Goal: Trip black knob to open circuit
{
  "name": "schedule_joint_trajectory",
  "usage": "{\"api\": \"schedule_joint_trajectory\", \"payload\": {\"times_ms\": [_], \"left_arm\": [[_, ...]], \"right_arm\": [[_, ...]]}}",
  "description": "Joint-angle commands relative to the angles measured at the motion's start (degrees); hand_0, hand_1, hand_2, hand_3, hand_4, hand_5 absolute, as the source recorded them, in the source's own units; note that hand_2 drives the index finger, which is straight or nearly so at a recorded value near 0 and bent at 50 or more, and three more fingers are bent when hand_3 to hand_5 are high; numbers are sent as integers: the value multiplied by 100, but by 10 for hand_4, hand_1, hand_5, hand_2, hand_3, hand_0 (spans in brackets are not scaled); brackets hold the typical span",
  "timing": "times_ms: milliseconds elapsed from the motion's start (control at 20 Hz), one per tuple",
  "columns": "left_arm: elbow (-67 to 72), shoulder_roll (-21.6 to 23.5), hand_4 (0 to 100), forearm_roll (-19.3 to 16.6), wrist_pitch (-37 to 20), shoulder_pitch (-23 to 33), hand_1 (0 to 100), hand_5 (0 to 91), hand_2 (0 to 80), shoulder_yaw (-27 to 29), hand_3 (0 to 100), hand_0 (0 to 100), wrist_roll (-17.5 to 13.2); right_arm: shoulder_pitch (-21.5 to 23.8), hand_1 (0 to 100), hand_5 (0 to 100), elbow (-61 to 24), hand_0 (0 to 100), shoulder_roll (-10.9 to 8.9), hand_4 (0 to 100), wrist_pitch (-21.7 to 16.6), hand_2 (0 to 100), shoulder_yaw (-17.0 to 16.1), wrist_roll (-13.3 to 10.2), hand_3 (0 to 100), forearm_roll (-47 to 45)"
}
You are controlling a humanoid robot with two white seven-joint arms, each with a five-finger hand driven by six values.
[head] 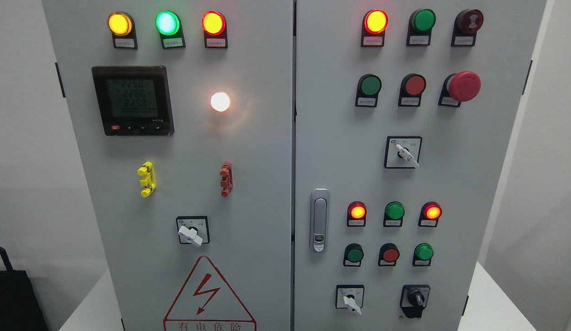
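A grey electrical cabinet (267, 184) fills nearly the whole frame, split by a vertical seam just right of centre into a left door and a right door, and it stands on a white surface (492, 303) that shows at the lower corners. Neither robot hand appears anywhere in the picture, so whether the fingers are spread or curled cannot be told. On the left door, a dark digital meter (132, 100) sits in the upper left with faint lit digits too blurred to read, and a red-outlined warning triangle (208, 294) with a lightning bolt runs off the bottom edge. A silver door latch (319, 219) stands upright just right of the seam. A red mushroom button (463, 86) juts out at the upper right. The black knob (414, 299), the task's thing, sits in the lower right of the frame, at the right end of the bottom row on the right door, with nothing touching it. To its left is a white-handled selector (350, 299); two more white selectors sit higher, one at right centre (403, 152) and one on the left door (192, 231). A white lamp (220, 101) glows brightly beside the meter, and a yellow clip (147, 179) and a red clip (226, 179) hang below it.
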Motion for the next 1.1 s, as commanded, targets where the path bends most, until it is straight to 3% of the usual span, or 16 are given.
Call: {"api": "schedule_joint_trajectory", "payload": {"times_ms": [0,200,1050], "left_arm": [[-1,-9,0,14,-8,-22,389,0,0,7,0,120,1],[-1,-9,0,14,-8,-23,389,0,0,7,0,120,1],[-1,-9,0,14,-8,-14,389,0,0,7,0,120,1]], "right_arm": [[59,614,573,-339,491,18,660,-146,0,-23,46,726,-13],[86,644,615,-550,587,18,679,-516,0,-23,64,749,-22],[253,718,739,-2466,802,27,750,-516,0,-23,20,812,-31]]}}
